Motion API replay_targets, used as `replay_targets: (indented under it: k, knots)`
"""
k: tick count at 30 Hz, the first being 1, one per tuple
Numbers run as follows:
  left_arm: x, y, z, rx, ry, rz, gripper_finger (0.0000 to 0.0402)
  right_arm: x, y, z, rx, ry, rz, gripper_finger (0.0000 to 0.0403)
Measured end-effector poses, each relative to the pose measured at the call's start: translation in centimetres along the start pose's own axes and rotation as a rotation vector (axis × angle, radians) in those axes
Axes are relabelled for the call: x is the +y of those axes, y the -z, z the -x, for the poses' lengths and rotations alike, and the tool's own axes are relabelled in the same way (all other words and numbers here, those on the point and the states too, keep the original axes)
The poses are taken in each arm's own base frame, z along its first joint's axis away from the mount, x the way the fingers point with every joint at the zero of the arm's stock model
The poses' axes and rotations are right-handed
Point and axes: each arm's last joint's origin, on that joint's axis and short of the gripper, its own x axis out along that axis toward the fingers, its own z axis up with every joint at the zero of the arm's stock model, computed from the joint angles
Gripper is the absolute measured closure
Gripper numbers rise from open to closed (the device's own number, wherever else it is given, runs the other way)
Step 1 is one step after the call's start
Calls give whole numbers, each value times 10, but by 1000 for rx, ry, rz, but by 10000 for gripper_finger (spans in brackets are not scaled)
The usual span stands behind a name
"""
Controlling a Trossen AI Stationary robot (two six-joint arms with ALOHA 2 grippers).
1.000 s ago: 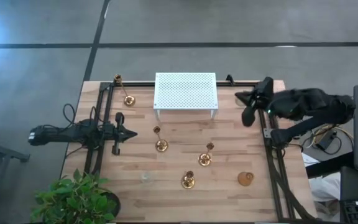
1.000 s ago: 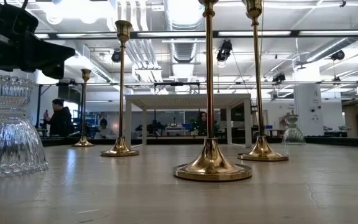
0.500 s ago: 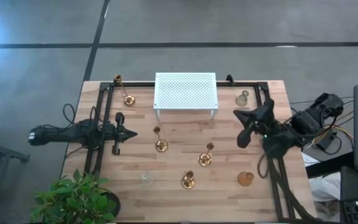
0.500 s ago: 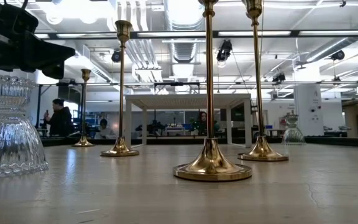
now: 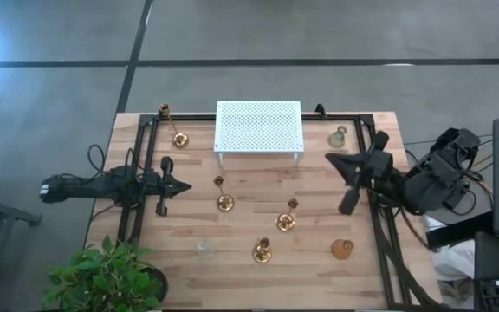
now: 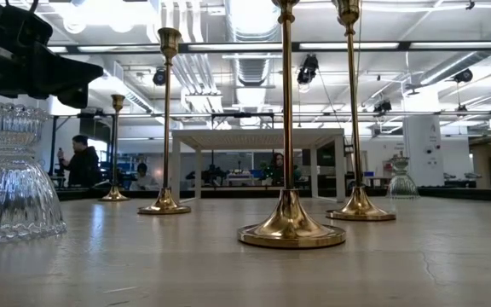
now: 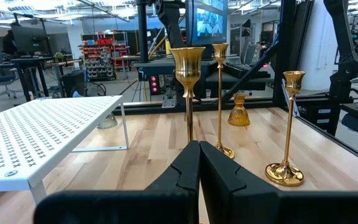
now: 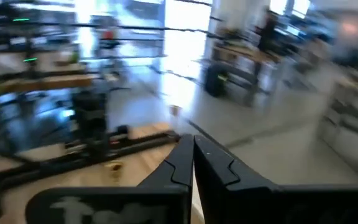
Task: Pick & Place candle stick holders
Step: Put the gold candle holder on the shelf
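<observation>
The white rack (image 5: 259, 130) stands at the far middle of the wooden surface (image 5: 319, 269), and all places here are given from it.

The left tool (image 5: 183, 185) is to the left of the rack and a little nearer the front edge, low over the wood. Its two fingers are pressed together and hold nothing. The right tool (image 5: 329, 157) is just past the rack's right front corner, above the surface. Its fingers are also closed together, and nothing is between them.

The holders are spread around the rack, all standing upright on the surface. One tall brass holder (image 5: 178, 139) is just left of the rack, near the far left corner. A second brass holder (image 5: 224, 202) stands in front of the rack's left leg, close to the left tool's tip. A third brass holder (image 5: 285, 221) is in front of the rack's right side, farther toward the front. A fourth brass holder (image 5: 262, 253) is still nearer the front edge, about under the rack's middle. A clear glass holder (image 5: 203, 249) is to the left of that one. A squat amber holder (image 5: 342, 249) is at the front right. A second glass holder (image 5: 338, 137) is just right of the rack, behind the right tool.

A green plant (image 5: 106, 279) is off the front left corner.
</observation>
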Motion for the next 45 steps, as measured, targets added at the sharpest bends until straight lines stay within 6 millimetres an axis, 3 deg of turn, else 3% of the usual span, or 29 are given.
replay_targets:
  k: [6,11,16,24,28,35,45]
  knots:
    - [0,0,0,0,0,0,388,-1,-5,1,-11,-75,26,394]
    - [0,0,0,0,0,0,388,-1,5,3,82,-211,-45,394]
    - [0,0,0,0,0,0,388,2,26,2,203,-192,18,394]
    - [0,0,0,1,0,0,388,27,52,-10,289,-158,127,394]
    - [0,0,0,1,0,0,388,29,69,-12,390,-83,93,394]
    - [0,0,0,1,0,0,388,30,96,7,524,59,-16,394]
    - [0,0,0,1,0,0,388,63,147,27,554,112,-59,394]
